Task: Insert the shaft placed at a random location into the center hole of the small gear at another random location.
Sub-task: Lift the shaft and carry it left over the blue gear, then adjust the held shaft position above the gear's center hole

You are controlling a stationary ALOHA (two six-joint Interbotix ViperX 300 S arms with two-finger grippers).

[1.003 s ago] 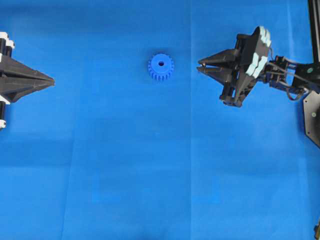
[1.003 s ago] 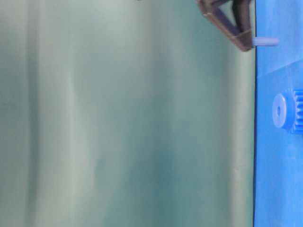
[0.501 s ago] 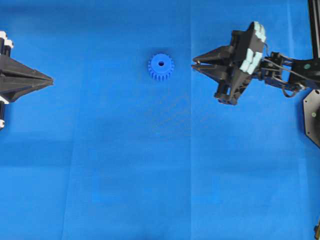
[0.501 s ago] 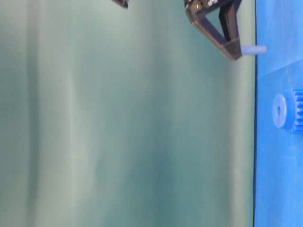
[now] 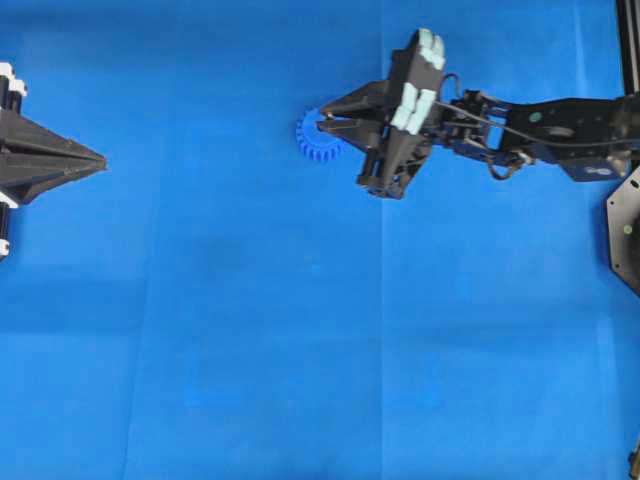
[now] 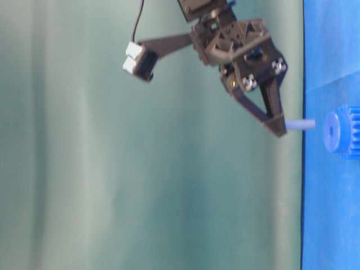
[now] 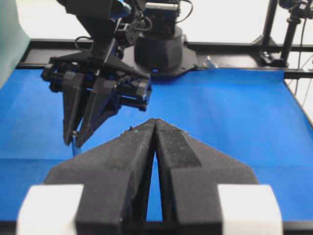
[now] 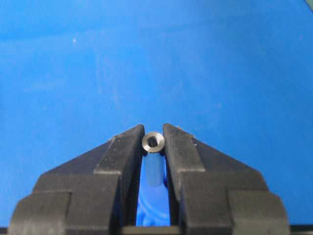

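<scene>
- While the right gripper [image 5: 322,118] hangs over the small gear [image 5: 314,143] near the far edge of the worktop [image 5: 300,330], its fingers [image 8: 124,152] are clamped on the shaft [image 8: 153,143], one on each side of it.
- In the right wrist view the shaft appears end-on as a small silver-grey ring between the fingertips, with its body running back into the gap between them.
- In the table-level view the shaft [image 6: 300,124] projects from the fingertips toward the blue cloth, and its free end stands just short of the raised hub of the small gear [image 6: 340,131].
- In that view the shaft lies slightly off the line of the center hole [image 6: 331,131]; a narrow gap separates the two.
- In the overhead view the fingertips cover the hub of the gear; only the teeth on the left and near side show.
- The small gear rests flat on the cloth, roughly midway between the left and right edges of the worktop.
- The left gripper [image 5: 100,160] sits at the left edge of the worktop, well apart from the gear.
- Its fingers [image 7: 132,147] are pressed together at the tips and hold nothing, as the left wrist view shows.
- The left wrist view also shows the right gripper [image 7: 73,142] pointing down at the cloth.
</scene>
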